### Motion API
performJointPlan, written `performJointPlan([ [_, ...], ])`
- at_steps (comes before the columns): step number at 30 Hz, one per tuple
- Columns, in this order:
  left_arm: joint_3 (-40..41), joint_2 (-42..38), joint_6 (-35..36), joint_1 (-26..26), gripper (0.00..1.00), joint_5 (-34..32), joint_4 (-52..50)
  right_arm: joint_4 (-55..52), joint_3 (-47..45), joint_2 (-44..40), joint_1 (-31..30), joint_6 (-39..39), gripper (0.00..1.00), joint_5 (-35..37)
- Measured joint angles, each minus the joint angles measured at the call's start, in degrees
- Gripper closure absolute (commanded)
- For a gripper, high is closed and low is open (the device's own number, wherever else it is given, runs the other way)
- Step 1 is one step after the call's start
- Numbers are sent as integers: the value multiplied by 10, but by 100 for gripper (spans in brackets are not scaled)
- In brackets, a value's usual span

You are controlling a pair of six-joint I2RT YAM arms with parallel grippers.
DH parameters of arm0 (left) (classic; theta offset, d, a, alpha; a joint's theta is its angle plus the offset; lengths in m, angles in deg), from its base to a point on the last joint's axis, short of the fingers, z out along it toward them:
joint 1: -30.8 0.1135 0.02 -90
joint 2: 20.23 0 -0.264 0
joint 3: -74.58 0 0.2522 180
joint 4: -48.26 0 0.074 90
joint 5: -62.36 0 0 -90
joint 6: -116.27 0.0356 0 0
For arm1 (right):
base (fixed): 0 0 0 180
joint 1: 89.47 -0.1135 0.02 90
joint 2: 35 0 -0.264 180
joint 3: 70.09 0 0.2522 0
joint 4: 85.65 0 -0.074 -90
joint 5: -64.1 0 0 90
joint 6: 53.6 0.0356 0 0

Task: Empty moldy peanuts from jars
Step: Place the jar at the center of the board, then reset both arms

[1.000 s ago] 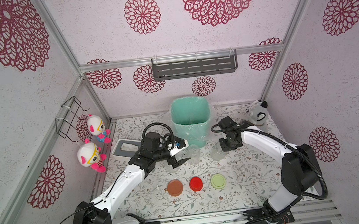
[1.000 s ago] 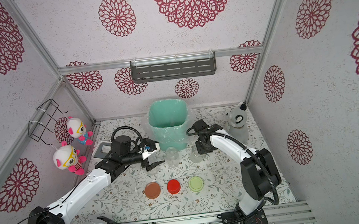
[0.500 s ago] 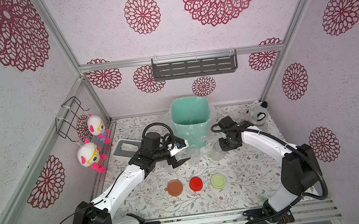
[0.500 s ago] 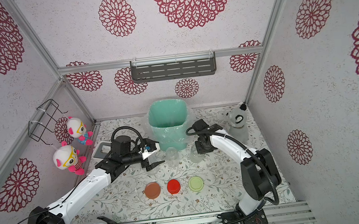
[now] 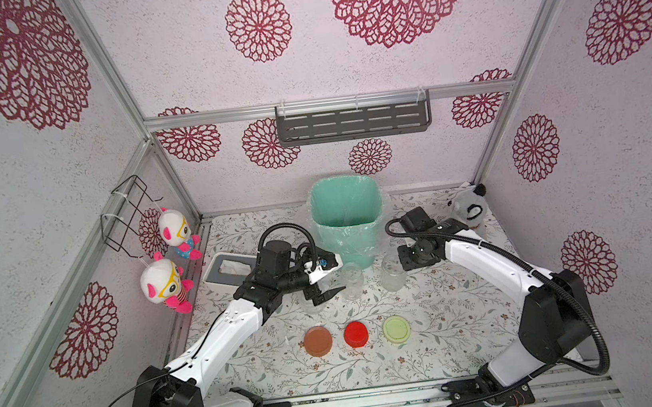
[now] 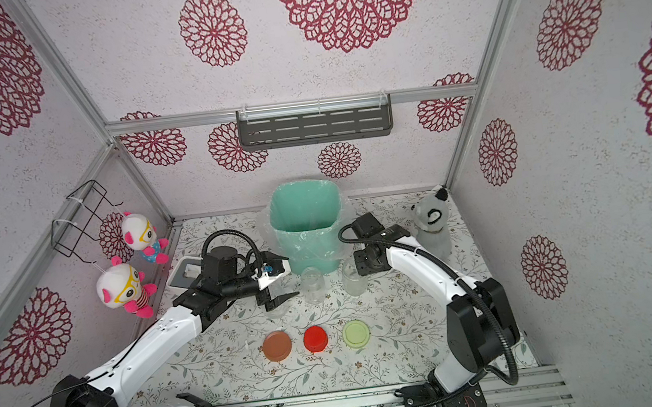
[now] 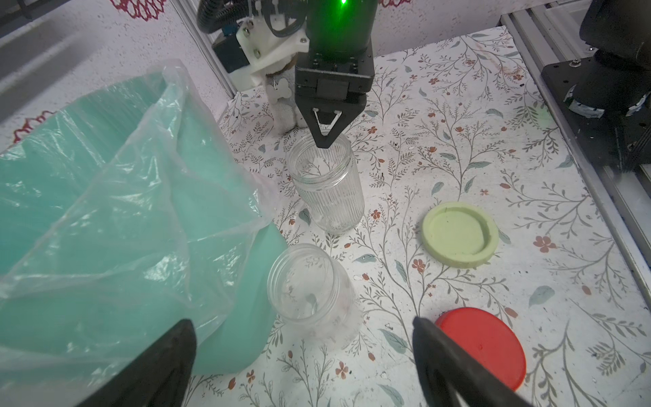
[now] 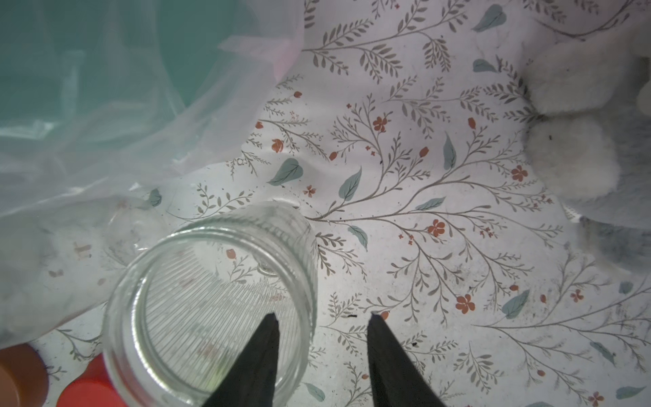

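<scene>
Three clear jars stand uncapped in front of the teal bin: the left jar (image 5: 314, 305), the middle jar (image 5: 352, 281) and the right jar (image 5: 392, 274). No peanuts show in them. My right gripper (image 8: 323, 316) is open and points down at the right jar (image 8: 211, 303), one finger inside the rim and one outside. My left gripper (image 7: 302, 322) is wide open and holds nothing. It hovers above the left jar (image 6: 276, 310), facing the middle jar (image 7: 310, 292). The brown-orange lid (image 5: 318, 340), red lid (image 5: 356, 333) and yellow-green lid (image 5: 396, 329) lie in a row nearer the front.
The teal bin (image 5: 346, 214), lined with loose clear plastic, stands at the back centre, close behind the jars. A grey plush toy (image 5: 467, 209) sits at the back right, near my right arm. A white tray (image 5: 231, 267) lies at the left, and two dolls (image 5: 164, 283) hang on the left wall.
The right gripper's jaws have come apart at the right jar's rim. The right arm has visibly shifted; the left arm has not.
</scene>
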State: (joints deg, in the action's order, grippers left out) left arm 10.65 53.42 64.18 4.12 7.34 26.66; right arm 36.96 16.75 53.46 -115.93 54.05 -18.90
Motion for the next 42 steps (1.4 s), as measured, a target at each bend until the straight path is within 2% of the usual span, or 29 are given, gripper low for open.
performJointPlan([
  [3, 0, 0, 0, 0, 3, 0, 0, 7, -7, -23, 0, 4, 43, -2],
  [7, 0, 0, -6, 0, 3, -1, 0, 31, -24, -59, 0, 6, 27, -4],
  [10, -3, 0, -16, 0, 3, -7, -2, 63, -48, -96, 0, 1, 20, -13],
  [14, -7, -5, -39, 0, 3, -33, 14, 125, -95, -160, 0, -4, 7, -29],
  [17, -7, -19, -63, 5, 3, -66, 42, 181, -128, -213, 0, -15, 2, -34],
  [23, -7, -54, -110, 28, 3, -168, 93, 308, -191, -310, 1, -53, 1, -21],
  [30, 0, -89, -157, 77, 3, -310, 118, 434, -298, -389, 21, -137, 1, 46],
  [35, 64, -127, -195, 114, 3, -386, 154, 515, -396, -404, 47, -158, 1, 95],
  [42, 162, -141, -272, 179, 3, -469, 196, 600, -492, -397, 60, -185, 1, 110],
])
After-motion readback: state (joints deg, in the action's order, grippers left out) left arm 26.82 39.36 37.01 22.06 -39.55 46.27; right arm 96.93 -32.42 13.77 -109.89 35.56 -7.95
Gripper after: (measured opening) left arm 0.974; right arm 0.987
